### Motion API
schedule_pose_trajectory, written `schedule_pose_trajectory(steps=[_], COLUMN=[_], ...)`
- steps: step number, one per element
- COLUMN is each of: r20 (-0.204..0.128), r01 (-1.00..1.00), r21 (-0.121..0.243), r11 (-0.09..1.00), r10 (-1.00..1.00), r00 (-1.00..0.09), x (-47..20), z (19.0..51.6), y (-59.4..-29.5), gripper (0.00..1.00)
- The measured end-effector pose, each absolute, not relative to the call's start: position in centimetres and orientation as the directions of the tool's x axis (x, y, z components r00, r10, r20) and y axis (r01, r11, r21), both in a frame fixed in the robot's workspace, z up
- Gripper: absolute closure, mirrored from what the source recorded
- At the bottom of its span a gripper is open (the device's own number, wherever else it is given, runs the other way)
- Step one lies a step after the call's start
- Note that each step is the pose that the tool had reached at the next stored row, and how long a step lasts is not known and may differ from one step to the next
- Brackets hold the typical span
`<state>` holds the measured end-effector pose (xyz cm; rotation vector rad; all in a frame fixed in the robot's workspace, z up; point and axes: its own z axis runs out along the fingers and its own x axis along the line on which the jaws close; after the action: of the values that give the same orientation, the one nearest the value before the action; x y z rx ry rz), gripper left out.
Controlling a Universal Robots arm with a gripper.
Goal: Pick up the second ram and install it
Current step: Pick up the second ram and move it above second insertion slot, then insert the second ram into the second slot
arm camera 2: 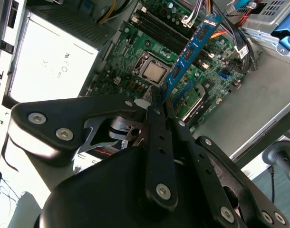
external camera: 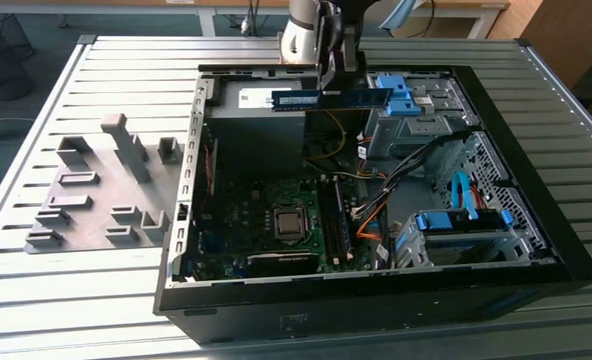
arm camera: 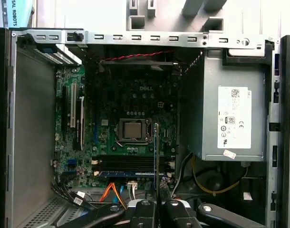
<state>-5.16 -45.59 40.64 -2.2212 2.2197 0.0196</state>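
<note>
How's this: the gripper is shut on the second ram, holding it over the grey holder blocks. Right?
No: the gripper, shut on the second ram, holds it over the open computer case, not the holder blocks; the exterior view shows it.

Your gripper (arm camera 2: 160, 107) has its two black fingers (arm camera 2: 157, 142) pressed together near the middle of the second ram (arm camera 2: 190, 50). The blue stick runs straight out from them, chips facing you, above the green motherboard (arm camera 2: 121, 61). Take the CPU socket (arm camera 2: 154, 71) as your mark: the stick passes just beside it. The long dark memory slots (arm camera 2: 157, 26) lie on the board just beyond the socket. The pale metal box (arm camera 2: 54, 61) sits well apart from the socket. A tangle of cables (arm camera 2: 202, 9) lies past the stick's far end, farther from the socket than the slots.
</note>
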Motion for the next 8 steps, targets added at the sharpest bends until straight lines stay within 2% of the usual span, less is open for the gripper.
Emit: schedule_pose_trajectory(steps=[8], r20=[-0.010], r01=[-1.000], r21=[0.008], r11=[0.000], r10=[-1.000], r00=[0.000], x=[-4.98], z=[40.64], y=[-45.59], gripper=[0.86])
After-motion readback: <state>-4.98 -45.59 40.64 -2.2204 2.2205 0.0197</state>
